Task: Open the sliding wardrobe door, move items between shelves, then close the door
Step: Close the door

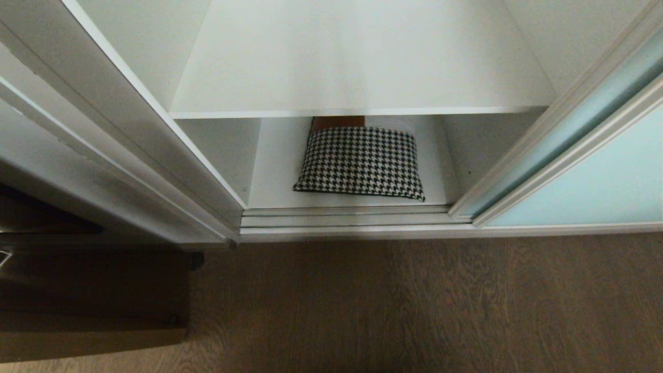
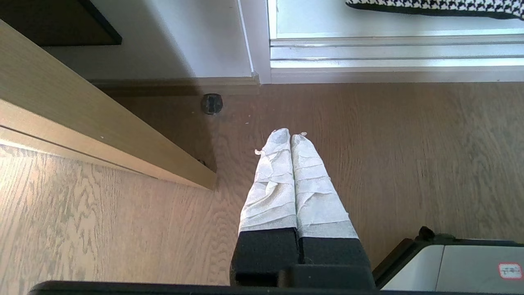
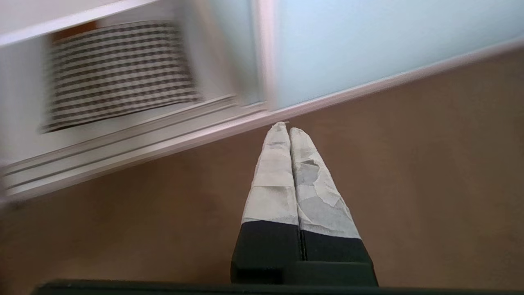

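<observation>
Your left gripper point(image 2: 290, 135) points about level with its two tape-wrapped fingers point(image 2: 272, 184) pressed flat together along their full length, nothing between them. Your right gripper point(image 3: 285, 128) is in the same state: both wrapped fingers point(image 3: 317, 192) meet tip to tip with no gap, and it holds nothing; its wrist view is smeared with motion blur. Neither arm appears in your head view, so read each gripper from its own wrist camera.
</observation>
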